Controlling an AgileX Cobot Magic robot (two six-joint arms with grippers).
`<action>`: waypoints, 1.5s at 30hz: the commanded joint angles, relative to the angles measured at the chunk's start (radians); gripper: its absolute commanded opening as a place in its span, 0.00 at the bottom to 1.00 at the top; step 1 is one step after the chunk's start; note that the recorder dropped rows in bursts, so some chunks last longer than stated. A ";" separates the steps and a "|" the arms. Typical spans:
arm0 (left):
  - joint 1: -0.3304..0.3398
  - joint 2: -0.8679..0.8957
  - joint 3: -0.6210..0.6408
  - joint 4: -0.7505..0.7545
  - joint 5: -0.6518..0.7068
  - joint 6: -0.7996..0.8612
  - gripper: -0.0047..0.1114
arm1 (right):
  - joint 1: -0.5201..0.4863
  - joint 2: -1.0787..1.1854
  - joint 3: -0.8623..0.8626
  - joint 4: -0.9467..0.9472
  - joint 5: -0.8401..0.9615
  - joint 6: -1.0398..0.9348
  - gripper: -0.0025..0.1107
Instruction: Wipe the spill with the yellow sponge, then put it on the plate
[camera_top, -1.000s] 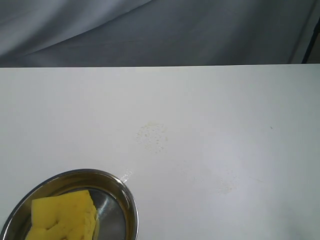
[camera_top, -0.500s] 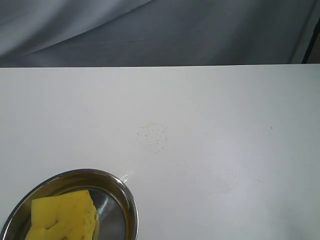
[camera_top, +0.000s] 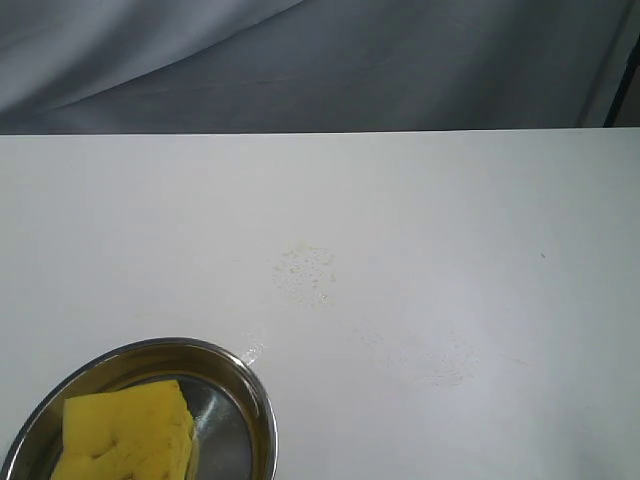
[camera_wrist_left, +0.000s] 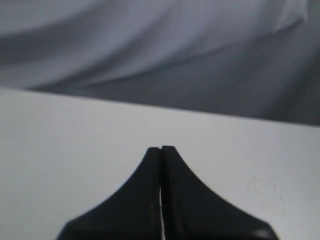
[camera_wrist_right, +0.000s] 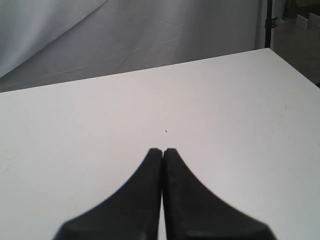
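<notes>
We see the sponge (camera_top: 128, 432) lying in the plate (camera_top: 262, 405) at 7 o'clock in the exterior view, both cut by the frame edge. The spill (camera_top: 305, 273) shows as faint specks near the middle of the white tabletop (camera_top: 450, 200), toward 1 o'clock from the plate and apart from it. In the wrist views the left claw (camera_wrist_left: 161, 149) and the right claw (camera_wrist_right: 162, 150) each have their fingers pressed together on nothing, over bare tabletop with grey cloth (camera_wrist_left: 150, 50) behind.
</notes>
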 joint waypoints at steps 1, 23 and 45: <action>0.000 -0.022 -0.004 0.032 -0.107 -0.002 0.04 | -0.007 -0.004 0.004 -0.006 0.002 -0.002 0.02; 0.000 -0.022 0.660 0.121 -0.767 -0.007 0.04 | -0.007 -0.004 0.004 -0.006 0.002 -0.002 0.02; 0.000 -0.022 0.660 0.122 -0.681 -0.002 0.04 | -0.007 -0.004 0.004 -0.006 0.002 -0.002 0.02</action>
